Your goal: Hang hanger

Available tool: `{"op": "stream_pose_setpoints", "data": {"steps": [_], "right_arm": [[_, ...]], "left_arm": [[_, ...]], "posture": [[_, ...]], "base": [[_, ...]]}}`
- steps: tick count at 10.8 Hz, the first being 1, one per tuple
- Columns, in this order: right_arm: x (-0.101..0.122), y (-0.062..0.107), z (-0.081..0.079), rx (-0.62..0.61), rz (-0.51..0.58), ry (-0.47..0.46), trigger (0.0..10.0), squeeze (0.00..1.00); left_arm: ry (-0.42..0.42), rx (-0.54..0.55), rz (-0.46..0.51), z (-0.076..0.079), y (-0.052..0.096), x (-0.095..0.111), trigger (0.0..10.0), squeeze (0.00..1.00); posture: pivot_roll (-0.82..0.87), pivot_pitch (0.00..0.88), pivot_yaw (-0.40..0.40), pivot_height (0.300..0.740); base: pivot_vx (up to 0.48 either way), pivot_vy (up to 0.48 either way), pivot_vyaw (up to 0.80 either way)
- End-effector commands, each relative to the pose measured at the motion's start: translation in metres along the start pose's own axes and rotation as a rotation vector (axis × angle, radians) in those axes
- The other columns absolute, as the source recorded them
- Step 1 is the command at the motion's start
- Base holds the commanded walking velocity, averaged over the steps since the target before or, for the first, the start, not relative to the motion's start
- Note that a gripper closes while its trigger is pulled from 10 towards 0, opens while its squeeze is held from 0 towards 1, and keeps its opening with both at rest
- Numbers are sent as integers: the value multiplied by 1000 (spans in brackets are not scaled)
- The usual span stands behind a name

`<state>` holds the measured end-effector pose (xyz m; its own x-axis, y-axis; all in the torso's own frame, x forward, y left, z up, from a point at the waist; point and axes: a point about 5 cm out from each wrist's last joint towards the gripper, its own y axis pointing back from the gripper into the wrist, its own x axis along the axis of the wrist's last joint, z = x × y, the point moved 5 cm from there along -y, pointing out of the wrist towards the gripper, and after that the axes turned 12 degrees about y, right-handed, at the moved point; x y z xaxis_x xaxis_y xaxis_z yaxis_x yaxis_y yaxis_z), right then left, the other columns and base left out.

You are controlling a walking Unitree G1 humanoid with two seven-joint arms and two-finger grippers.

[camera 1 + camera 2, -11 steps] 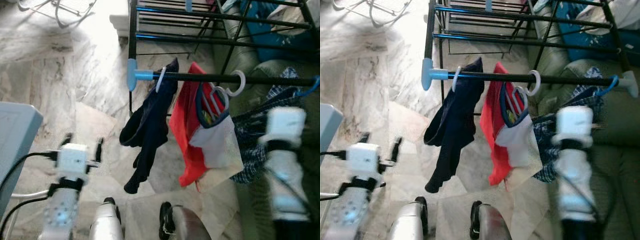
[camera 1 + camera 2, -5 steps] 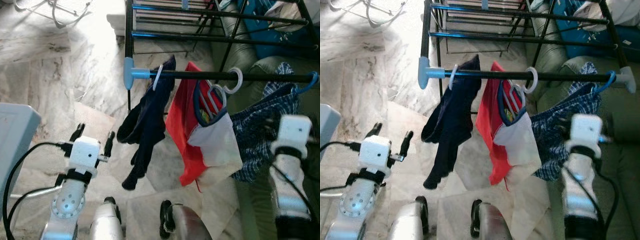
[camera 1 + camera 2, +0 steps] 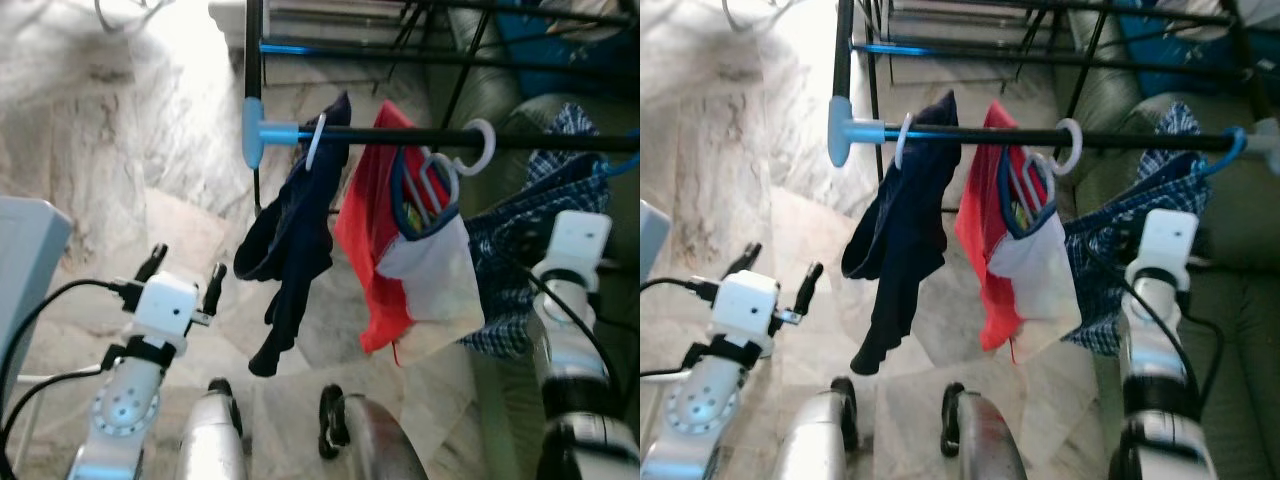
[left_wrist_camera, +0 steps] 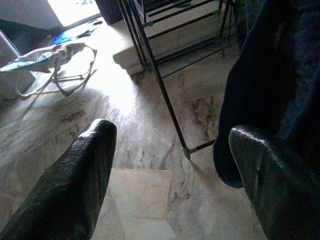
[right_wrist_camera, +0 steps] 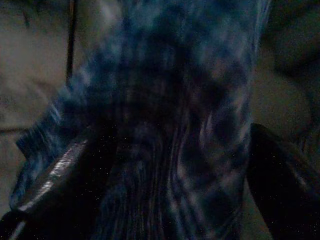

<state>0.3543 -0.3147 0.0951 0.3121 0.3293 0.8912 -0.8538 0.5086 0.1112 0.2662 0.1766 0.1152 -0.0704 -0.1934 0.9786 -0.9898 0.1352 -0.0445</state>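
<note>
Half-hidden right tool (image 5: 170, 165) behind checked cloth (image 3: 520, 250)

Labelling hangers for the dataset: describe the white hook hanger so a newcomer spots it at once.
Find the black rail of the drying rack, with its light blue end cap. Three garments hang along it: navy, red, then blue plaid. The white hanger hooks over the rail just past the red one, its thick round hook about as big as the others.
</note>
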Motion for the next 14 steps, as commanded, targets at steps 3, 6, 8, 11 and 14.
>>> {"op": "stream_pose_setpoints", "data": {"steps": [3, 6, 8, 11, 14], "right_arm": [[-9, -12, 20, -31, -59, -32, 0, 0], [2, -19, 24, -34, -13, -82, 0, 0], [1, -19, 23, -10, -6, -120, 0, 0], [7, -19, 20, 23, 30, -153, 0, 0], [10, -20, 21, 35, 49, -140, 0, 0]], "left_arm": [[-13, -4, -43, 0, 12, -7, 10000, 0], [-34, -51, -42, 8, 8, -7, 10000, 0], [-35, -54, -43, 7, 6, -7, 10000, 0], [26, -2, -51, 2, 3, -8, 10000, 0], [36, 0, -52, 5, 1, -9, 10000, 0]], "posture": [[131, 361, -118, 740], [123, 356, -106, 740], [118, 347, -106, 740], [114, 341, -113, 740], [102, 339, -122, 740]], "base": [[0, 0, 0], [0, 0, 0], [0, 0, 0], [0, 0, 0], [0, 0, 0]]}}
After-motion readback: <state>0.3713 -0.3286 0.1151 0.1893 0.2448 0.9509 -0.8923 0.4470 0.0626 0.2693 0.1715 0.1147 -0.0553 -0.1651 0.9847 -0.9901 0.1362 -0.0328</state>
